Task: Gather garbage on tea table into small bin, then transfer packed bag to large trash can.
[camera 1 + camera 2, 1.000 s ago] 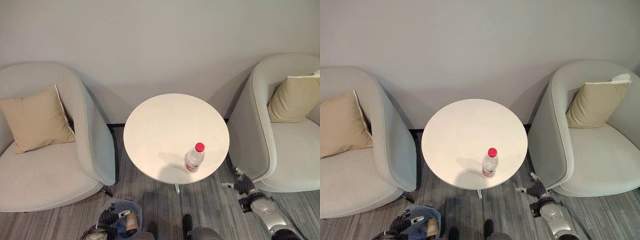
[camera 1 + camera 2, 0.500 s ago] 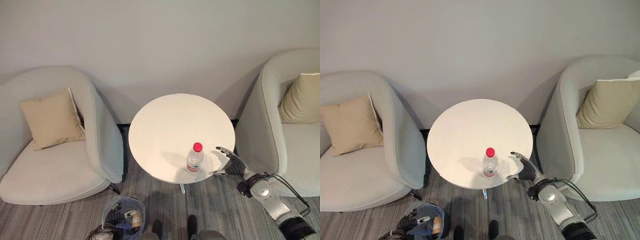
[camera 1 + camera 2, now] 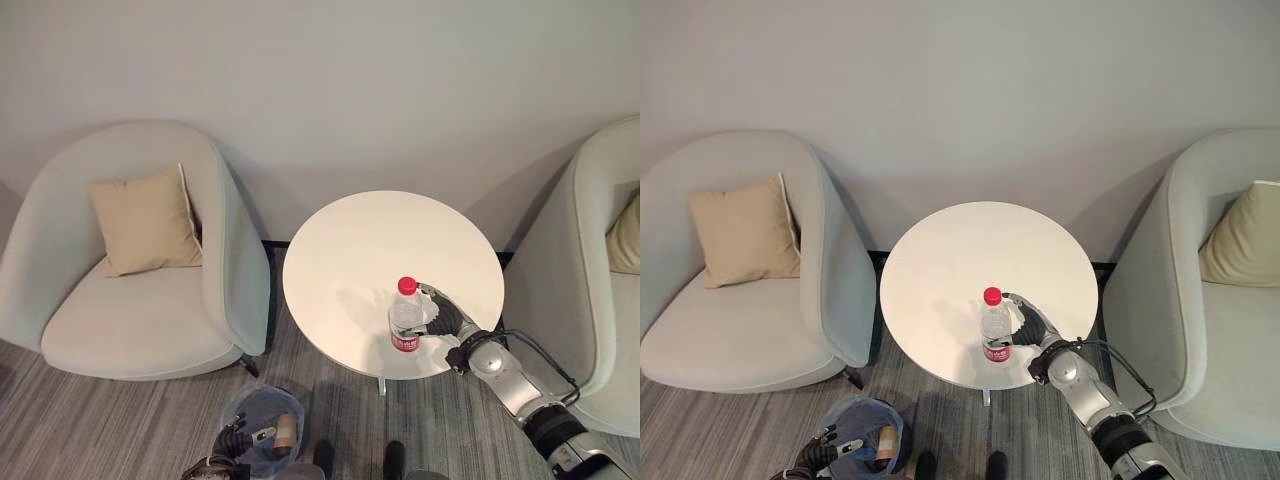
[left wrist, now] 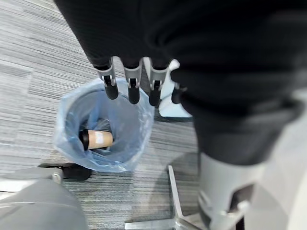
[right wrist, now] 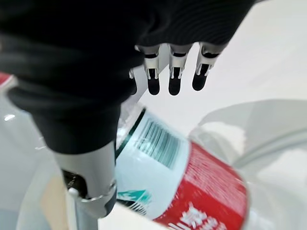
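Left eye view. Round white tea table point(image 3: 390, 250) standing between 2 pale grey tub armchairs: the left armchair point(image 3: 140, 270) with 1 tan square cushion point(image 3: 145, 220), the right armchair point(image 3: 590, 290) partly in view. 1 clear plastic water bottle with red cap and red-and-white label point(image 3: 405, 318) stands upright near the table's front edge. Right hand point(image 3: 445, 315) is raised above the table just beside the bottle, on its right side, fingers extended toward it with a space between thumb and fingers. Small bin lined with a translucent blue bag point(image 3: 262, 430) sits on the grey striped carpet in front of the table, to its left; a brown paper cup point(image 3: 286, 430) lies inside.

Right eye view. Same layout. The right hand's fingers reach round the far side of the bottle point(image 3: 995, 327); the bottle is upright on the tabletop.

Left wrist view. Left hand point(image 4: 132, 76) hangs above the small bin, fingers point(image 4: 134, 88) straight and side by side, holding nothing. The brown paper cup lies on its side at the bin's bottom. 2 legs of the table base show nearby.

Right wrist view. Bottle label sits directly before the palm, between the thumb and the fingers point(image 5: 175, 76). Fingers straight and parted, not curled on the bottle; contact cannot be told.
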Robot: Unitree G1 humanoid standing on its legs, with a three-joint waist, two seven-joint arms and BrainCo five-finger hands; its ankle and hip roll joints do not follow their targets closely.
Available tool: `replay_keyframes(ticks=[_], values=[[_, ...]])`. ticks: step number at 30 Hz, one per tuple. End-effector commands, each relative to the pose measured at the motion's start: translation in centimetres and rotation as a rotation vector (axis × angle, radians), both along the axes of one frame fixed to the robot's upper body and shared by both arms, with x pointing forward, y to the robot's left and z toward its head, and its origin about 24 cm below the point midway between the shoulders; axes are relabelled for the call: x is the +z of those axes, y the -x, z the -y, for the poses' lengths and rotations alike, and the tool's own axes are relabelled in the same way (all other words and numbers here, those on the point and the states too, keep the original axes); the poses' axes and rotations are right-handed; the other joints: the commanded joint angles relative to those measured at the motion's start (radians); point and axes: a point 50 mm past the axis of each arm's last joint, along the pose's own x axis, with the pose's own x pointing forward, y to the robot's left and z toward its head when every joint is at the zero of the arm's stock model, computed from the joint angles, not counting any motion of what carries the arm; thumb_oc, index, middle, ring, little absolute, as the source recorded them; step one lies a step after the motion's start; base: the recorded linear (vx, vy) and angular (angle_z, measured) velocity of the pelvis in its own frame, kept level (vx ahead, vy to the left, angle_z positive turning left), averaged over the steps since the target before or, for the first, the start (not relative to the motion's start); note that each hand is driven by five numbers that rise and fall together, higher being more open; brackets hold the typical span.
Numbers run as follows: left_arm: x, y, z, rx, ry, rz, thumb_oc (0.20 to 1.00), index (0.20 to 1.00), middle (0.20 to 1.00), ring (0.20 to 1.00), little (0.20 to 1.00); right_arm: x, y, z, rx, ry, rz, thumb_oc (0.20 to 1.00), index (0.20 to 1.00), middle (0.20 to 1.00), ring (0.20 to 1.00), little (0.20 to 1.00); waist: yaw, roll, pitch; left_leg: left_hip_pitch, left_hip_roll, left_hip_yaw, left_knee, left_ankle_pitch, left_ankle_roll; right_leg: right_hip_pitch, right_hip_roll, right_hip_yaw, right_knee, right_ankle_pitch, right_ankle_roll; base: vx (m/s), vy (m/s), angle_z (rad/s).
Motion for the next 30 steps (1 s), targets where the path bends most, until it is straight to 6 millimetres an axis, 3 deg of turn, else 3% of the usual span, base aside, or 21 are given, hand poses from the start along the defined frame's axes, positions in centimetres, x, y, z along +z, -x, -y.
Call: replay_keyframes(ticks=[1,12,18,22,27,29,30], values=[[0.7,-1.1,-1.6,-0.039,-0.065,0.037,1.0,1.0,1.0,1.0,1.0,1.6,-1.4,-0.9,-0.021,-0.059,0.086,0.2,0.2,0.2,0.2,0.2,0.02,-0.065,-0.019,-0.014,-0.033,0.007,0.031,-0.069,-0.02,0.034,-0.045,0.038,0.073,-0.216,0.06,-0.01,0.018,0.24],[0.6,-0.7,-2.0,-0.027,-0.075,0.013,1.0,1.0,1.0,1.0,1.0,2.6,-1.0,0.3,-0.06,-0.088,0.131,0.2,0.2,0.2,0.2,0.2,0.025,-0.07,-0.025,-0.013,-0.034,-0.009,0.021,-0.061,-0.023,0.047,-0.043,0.024,0.06,-0.215,0.056,-0.03,0.001,0.09],[0.8,-1.2,-1.7,-0.026,-0.066,0.029,1.0,1.0,1.0,1.0,1.0,5.4,0.2,-0.3,0.008,-0.201,0.238,0.2,0.2,0.2,0.2,0.2,0.006,-0.066,-0.026,-0.019,-0.029,-0.004,0.038,-0.053,-0.029,0.05,-0.037,0.034,0.063,-0.218,0.049,-0.07,-0.029,-0.01],[0.9,-1.8,-1.3,-0.027,-0.054,0.054,1.0,1.0,1.0,1.0,1.0,6.7,1.1,-0.7,0.045,-0.269,0.297,0.2,0.2,0.2,0.2,0.2,-0.002,-0.059,-0.005,-0.07,-0.026,0.005,0.072,-0.029,-0.054,0.044,-0.036,0.019,0.053,-0.216,0.045,-0.11,-0.028,0.02],[1.0,-2.3,-0.5,-0.055,-0.042,0.067,1.0,1.0,1.0,1.0,1.0,7.2,1.6,-0.7,0.05,-0.306,0.319,0.2,0.2,0.2,0.2,0.2,-0.011,-0.051,0.006,-0.124,-0.027,0.018,0.106,-0.017,-0.064,0.04,-0.041,-0.012,0.024,-0.204,0.045,-0.1,-0.009,0.41],[1.0,-2.5,-0.2,-0.065,-0.039,0.075,1.0,1.0,1.0,1.0,1.0,7.3,1.7,-0.6,0.04,-0.306,0.332,0.2,0.2,0.2,0.2,0.2,-0.018,-0.053,0.018,-0.151,-0.025,0.07,0.137,-0.02,-0.055,0.033,-0.056,-0.035,0.023,-0.193,0.047,-0.13,0.032,0.48],[1.2,-2.8,0.1,-0.075,-0.034,0.093,1.0,1.0,1.0,1.0,1.0,7.2,1.6,-0.3,0.023,-0.285,0.338,0.2,0.2,0.2,0.2,0.2,-0.027,-0.054,0.024,-0.159,-0.006,0.136,0.169,-0.038,-0.042,0.024,-0.072,-0.058,0.022,-0.186,0.049,-0.16,0.066,0.69]])
